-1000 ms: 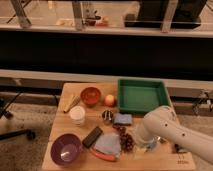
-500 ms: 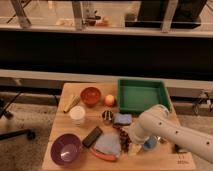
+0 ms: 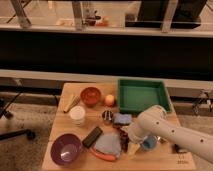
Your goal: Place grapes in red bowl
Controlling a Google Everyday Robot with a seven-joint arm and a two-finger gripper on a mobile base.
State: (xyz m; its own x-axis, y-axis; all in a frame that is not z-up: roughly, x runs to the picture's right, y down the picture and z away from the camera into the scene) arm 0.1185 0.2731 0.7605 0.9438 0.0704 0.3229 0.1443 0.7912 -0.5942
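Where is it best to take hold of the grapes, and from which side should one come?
Probably from above, closing around the middle of the bunch: the grapes lie low on the table, hemmed in between the blue sponge and the grey cloth. The gripper hangs just beside them, to their right.

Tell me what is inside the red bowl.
The red bowl shows only its dark inside, no fruit; its near wall hides part of the bottom. The grapes lie nearer the table's front, partly covered by the gripper right over them.
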